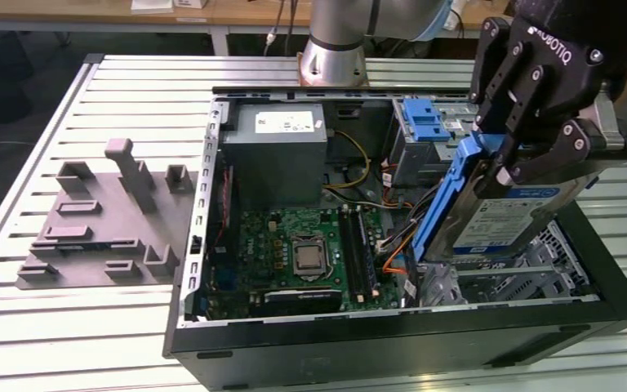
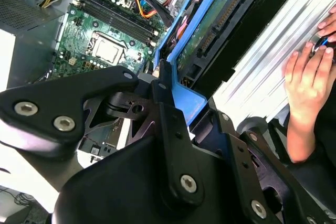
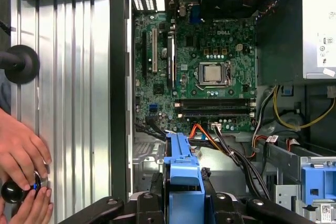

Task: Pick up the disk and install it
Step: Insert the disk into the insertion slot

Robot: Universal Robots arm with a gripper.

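Exterior view: gripper clamped on tilted disk.

Lab, slatted aluminium bench, open computer case

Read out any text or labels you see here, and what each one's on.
On the disk: label print, too small to read.
On the gripper: a white maker's logo, nothing else.
On the power supply: white sticker, print too small to read.
On the motherboard: tiny markings, unreadable.
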